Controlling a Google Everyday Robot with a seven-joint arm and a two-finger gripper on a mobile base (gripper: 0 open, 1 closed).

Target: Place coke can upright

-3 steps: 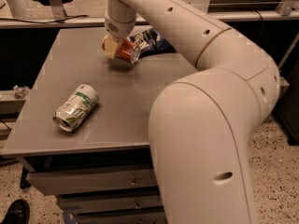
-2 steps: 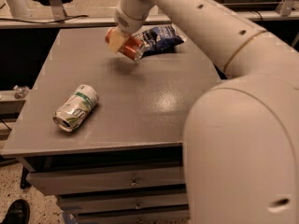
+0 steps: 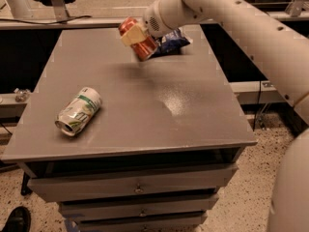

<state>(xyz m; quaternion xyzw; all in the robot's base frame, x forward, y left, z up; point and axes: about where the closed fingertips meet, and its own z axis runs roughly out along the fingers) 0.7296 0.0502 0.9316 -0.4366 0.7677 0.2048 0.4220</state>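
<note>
The coke can, red with silver rims, is held tilted in the air above the far part of the grey table. My gripper is shut on the coke can, its cream-coloured fingers clamped across the can's upper half. The white arm reaches in from the upper right. The can does not touch the table.
A white-and-green can lies on its side near the table's left front. A dark blue chip bag lies at the far edge, just behind the gripper. Drawers are below the tabletop. A black shoe is on the floor at bottom left.
The arm has swung to the right, still partly in the foreground. The coke can has been lifted higher off the table in the gripper, still tilted.
</note>
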